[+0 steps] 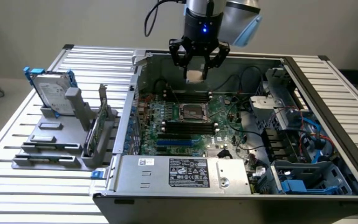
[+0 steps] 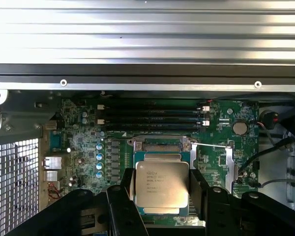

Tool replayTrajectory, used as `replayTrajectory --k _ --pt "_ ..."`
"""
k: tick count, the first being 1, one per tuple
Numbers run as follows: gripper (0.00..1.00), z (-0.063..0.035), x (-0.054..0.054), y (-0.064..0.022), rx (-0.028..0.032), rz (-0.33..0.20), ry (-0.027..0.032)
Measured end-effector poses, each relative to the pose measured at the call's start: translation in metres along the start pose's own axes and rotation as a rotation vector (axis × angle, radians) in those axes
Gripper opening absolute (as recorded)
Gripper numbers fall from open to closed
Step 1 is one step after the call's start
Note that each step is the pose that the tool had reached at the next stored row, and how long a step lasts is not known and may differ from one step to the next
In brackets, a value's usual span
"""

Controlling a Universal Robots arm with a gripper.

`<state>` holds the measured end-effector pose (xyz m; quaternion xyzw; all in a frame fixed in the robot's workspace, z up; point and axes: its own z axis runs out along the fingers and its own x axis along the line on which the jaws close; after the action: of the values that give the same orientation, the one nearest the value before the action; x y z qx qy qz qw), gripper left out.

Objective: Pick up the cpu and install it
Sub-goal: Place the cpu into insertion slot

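While the cpu (image 2: pixel 162 183) hangs in the air, pinched by two opposite edges between the fingers (image 2: pixel 125 196) of your claw (image 2: pixel 162 199), everything depends on that narrow hold. The claw is closed on the chip, printed metal top facing the wrist camera. In the exterior view the cpu (image 1: pixel 195 75) sits well above the socket (image 1: pixel 190 111), with the claw (image 1: pixel 197 70) over the far half of the open computer case (image 2: pixel 137 86).

From the wrist, the socket (image 2: pixel 162 145) and its metal frame lie directly beneath the chip on the green motherboard (image 2: pixel 78 142), with the black memory slots (image 2: pixel 152 118) just beyond.

Your likely trouble:
- An edge grip can let the chip slip or tilt, and a tilted chip could land on a corner and harm the socket contacts.
- A small offset or wrong rotation would set it on the frame rather than inside it.
- I cannot tell whether the frame is fully clear.

The hard drive (image 1: pixel 48 91) stands in its rack on the bench (image 1: pixel 17 196), well apart.
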<state>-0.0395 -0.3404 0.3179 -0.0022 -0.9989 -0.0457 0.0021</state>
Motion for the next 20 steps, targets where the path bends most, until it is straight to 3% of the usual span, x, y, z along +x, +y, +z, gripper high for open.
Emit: replayTrajectory --k 16,20 --pt "0.55 0.0002 0.0003 0.0002 0.0002 0.004 -0.0005" --pt "0.55 0.0023 0.0004 0.0001 -0.0003 0.062 -0.0067"
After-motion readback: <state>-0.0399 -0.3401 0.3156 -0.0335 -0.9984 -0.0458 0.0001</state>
